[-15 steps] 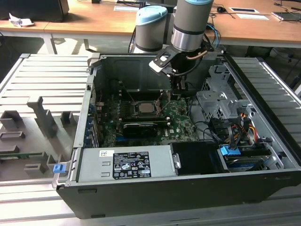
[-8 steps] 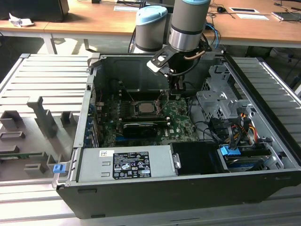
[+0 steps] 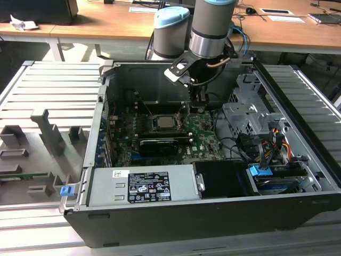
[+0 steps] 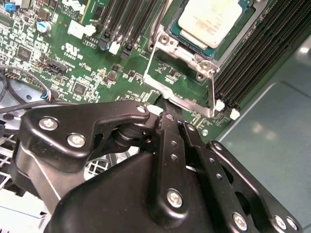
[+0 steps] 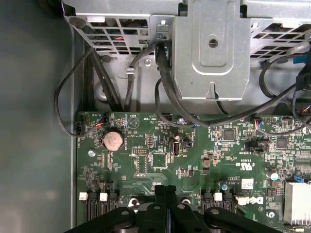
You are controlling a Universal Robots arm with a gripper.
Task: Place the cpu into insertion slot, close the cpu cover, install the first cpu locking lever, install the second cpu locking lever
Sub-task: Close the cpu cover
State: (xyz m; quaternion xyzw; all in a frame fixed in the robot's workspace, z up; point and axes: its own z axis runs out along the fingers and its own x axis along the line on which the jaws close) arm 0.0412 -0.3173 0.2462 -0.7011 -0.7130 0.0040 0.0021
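Open computer case (image 3: pixel 298 213) lying on its side on a grey ribbed surface (image 3: pixel 48 90), wooden tables (image 3: pixel 106 21) behind. Arm (image 3: pixel 213 26) reaching down into the case from the far side. Gripper (image 3: pixel 197 106) low over the green motherboard (image 3: pixel 205 136), just to the exterior view's right of the socket area.

In both wrist views, black fingers (image 5: pixel 160 204) pressed together, with no more than a hairline seam between them in the first wrist view. Nothing visible in their grasp.

Cpu (image 3: pixel 164 122) (image 4: pixel 209 22) seated flat in the insertion slot (image 4: pixel 171 44), pale silver face up, with the slot's screwed metal rim around it.

Cpu cover (image 4: pixel 189 104) not down on the chip. In the second wrist view, standing up at a tilt from the slot's side nearest the gripper, with green board visible through its cut-out middle. Free edge right at the tips of the fingers. Touching or just short of touching: impossible to tell.

Long black memory slots (image 4: pixel 243 73) with white end clips on either side of the slot.

In the first wrist view, a round coin cell (image 5: pixel 112 140) on the board near the case wall, and black cables (image 5: pixel 165 82) looping from the board up to a grey metal drive cage (image 5: pixel 211 48).

In the exterior view, a grey power supply box (image 3: pixel 141 186) with a white label along the near edge of the case, well apart from the gripper. Bundled coloured wires (image 3: pixel 277 141) at the exterior view's right.
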